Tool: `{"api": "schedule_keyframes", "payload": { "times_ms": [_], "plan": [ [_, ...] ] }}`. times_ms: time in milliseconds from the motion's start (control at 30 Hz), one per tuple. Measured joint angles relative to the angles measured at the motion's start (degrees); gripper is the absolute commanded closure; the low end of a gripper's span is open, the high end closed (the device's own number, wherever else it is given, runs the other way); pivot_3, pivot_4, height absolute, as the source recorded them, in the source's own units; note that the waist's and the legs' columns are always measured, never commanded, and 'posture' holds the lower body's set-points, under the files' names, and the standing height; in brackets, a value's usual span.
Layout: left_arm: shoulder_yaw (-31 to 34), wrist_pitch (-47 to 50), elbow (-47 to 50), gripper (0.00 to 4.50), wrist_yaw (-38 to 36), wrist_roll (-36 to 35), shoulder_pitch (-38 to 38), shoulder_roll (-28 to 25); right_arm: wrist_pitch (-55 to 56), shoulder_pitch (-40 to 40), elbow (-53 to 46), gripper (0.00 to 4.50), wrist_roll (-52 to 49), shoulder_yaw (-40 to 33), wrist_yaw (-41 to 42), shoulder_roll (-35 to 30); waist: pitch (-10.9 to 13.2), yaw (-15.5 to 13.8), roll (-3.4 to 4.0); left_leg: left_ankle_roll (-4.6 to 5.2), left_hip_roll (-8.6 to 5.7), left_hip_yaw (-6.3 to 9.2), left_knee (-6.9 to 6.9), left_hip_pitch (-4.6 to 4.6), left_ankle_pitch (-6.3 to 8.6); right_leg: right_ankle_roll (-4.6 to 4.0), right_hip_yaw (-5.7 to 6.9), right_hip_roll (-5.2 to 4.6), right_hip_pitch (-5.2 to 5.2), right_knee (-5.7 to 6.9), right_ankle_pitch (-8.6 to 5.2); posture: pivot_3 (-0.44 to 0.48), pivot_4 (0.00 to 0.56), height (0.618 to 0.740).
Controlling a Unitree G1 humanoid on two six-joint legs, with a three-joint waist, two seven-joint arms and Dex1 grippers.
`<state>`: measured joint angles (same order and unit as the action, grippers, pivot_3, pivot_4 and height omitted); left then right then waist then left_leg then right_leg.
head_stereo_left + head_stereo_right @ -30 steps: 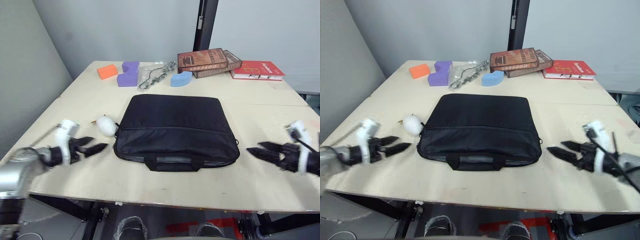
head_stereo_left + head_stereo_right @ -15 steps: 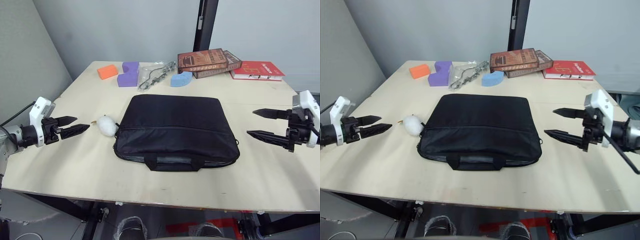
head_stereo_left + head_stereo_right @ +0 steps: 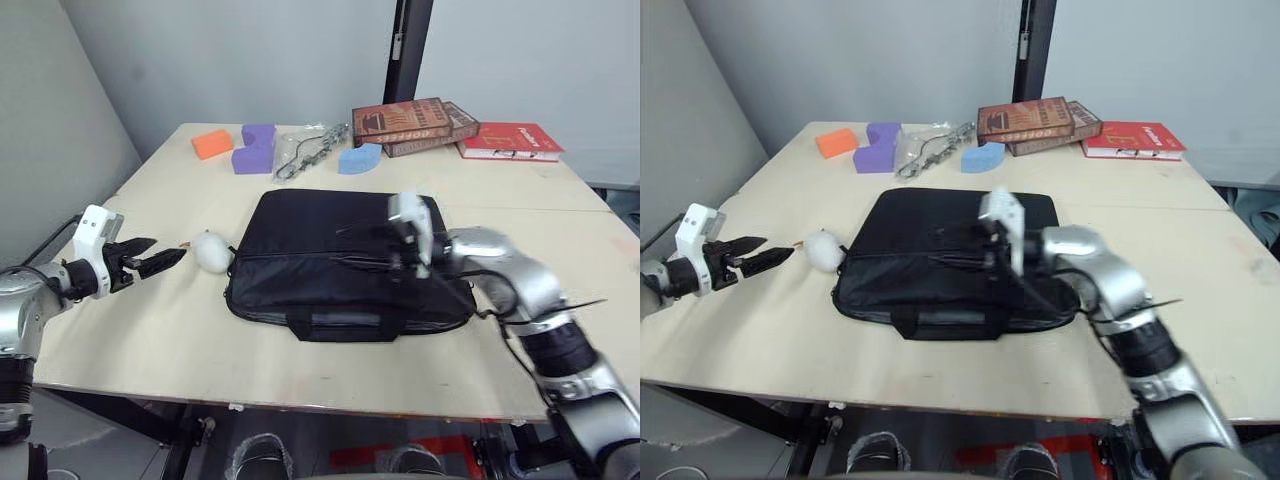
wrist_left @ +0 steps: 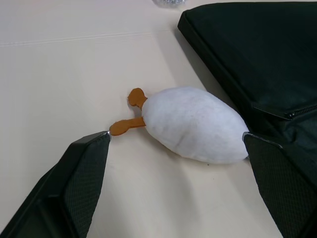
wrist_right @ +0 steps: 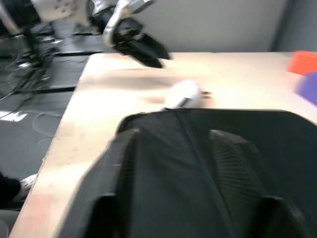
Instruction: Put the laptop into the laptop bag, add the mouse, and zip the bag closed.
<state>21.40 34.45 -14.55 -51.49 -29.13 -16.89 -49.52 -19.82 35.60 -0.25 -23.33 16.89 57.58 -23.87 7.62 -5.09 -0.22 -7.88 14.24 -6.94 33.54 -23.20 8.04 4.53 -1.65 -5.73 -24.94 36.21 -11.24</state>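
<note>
The black laptop bag (image 3: 330,285) lies flat at the table's middle, handles toward me. Its zipper (image 4: 302,110) shows at the left corner. My right gripper (image 3: 345,247) hovers low over the bag's top, pointing left, fingers apart with nothing between them. My left gripper (image 3: 165,253) stands open at the table's left, pointing at a white egg-shaped soft toy (image 3: 212,252) with orange feet, which rests against the bag's left edge. In the left wrist view the toy (image 4: 193,124) lies just beyond the open fingertips (image 4: 101,141). The laptop and the mouse are out of view.
At the back of the table lie an orange block (image 3: 212,143), a purple block (image 3: 255,148), a clear plastic bag with metal parts (image 3: 310,150), a blue block (image 3: 360,157), stacked books (image 3: 415,122) and a red book (image 3: 510,140). A grey wall runs along the left.
My right arm has swung from the table's right side leftward over the bag, and its jaws have narrowed. The left gripper has risen a little and points at the toy.
</note>
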Motion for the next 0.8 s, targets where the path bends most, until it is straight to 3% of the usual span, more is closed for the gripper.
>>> {"api": "schedule_keyframes", "payload": {
  "times_ms": [100,133,333,567,667,800],
  "plan": [
    [0.51,0.71,1.95,0.0,1.3,-0.49,1.51,0.86,8.66,1.44,11.46,4.33,5.84,2.95,1.54,3.69,-0.05,-0.03,-0.11,-0.01,0.0,0.03,0.02,-0.01,0.0,-0.04,0.02,0.0,0.01,0.0,0.0,0.0,0.15,0.734],
    [0.64,1.05,2.45,0.0,1.73,-0.57,1.72,1.29,11.22,1.83,15.36,4.45,7.58,3.73,1.77,4.8,-0.05,-0.06,-0.12,0.0,0.0,0.04,0.03,-0.01,0.0,-0.04,0.02,-0.01,0.01,0.02,0.0,0.0,0.15,0.734],
    [1.58,3.34,4.28,0.0,5.14,-2.42,1.94,4.09,24.94,5.44,29.81,4.45,14.77,4.66,2.04,8.78,-0.31,0.77,-0.44,-0.01,0.02,0.05,0.24,0.28,0.0,-0.1,-0.04,-0.01,0.17,0.39,-0.02,0.0,0.15,0.734],
    [-1.01,1.61,1.86,0.0,12.17,-0.19,-0.7,12.41,23.74,2.42,27.72,4.45,14.83,3.41,3.55,8.65,-0.68,0.5,-0.52,0.01,0.02,0.1,0.35,0.42,0.0,-0.17,-0.02,-0.02,0.38,0.47,0.02,0.0,0.15,0.734],
    [-2.13,-0.26,-1.35,0.79,13.54,0.86,-3.1,14.58,22.39,2.0,26.45,4.5,14.9,3.39,4.01,8.29,-0.7,0.49,-0.53,0.01,0.02,0.13,0.35,0.4,0.0,-0.19,-0.01,-0.02,0.38,0.45,0.03,0.0,0.15,0.734],
    [-3.53,-1.15,-3.24,2.24,13.38,1.11,-5.34,15.86,21.55,1.92,25.37,4.5,15.42,3.38,4.41,7.71,-0.7,0.46,-0.54,0.01,0.01,0.13,0.34,0.33,0.0,-0.19,0.01,-0.02,0.37,0.3,0.03,0.0,0.15,0.734]
  ]
}}
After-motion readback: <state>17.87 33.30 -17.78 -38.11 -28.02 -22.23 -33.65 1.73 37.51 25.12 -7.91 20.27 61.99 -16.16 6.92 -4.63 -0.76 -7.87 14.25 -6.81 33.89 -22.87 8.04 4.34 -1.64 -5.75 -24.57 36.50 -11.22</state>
